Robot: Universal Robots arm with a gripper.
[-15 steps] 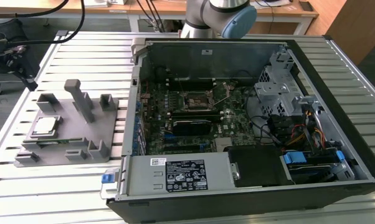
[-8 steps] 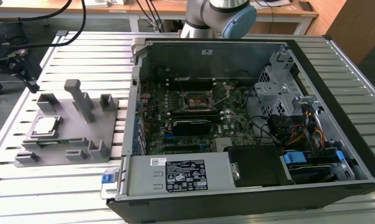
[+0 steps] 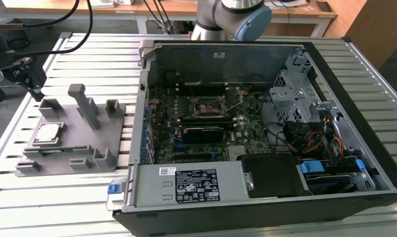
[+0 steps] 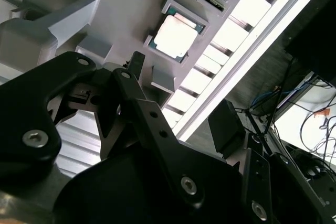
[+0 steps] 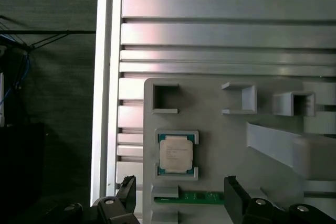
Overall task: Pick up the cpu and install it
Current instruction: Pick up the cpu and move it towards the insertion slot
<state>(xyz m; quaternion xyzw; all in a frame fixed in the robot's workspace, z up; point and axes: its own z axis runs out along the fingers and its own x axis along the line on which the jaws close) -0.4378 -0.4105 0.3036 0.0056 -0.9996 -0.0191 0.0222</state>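
A slatted aluminium table carries an open computer case on the exterior view's right and a grey plastic fixture on its left. Inside the case the motherboard lies flat, and its CPU socket has its metal frame swung up. The cpu sits silver side up in a shallow square pocket of the fixture, well apart from the case. A green circuit-board strip lies in a slot just beside that pocket. The gripper hangs over the fixture with its black fingers spread wide and nothing between them. In the first wrist view the chip lies close to the gap between the fingertips, and neither finger touches it.
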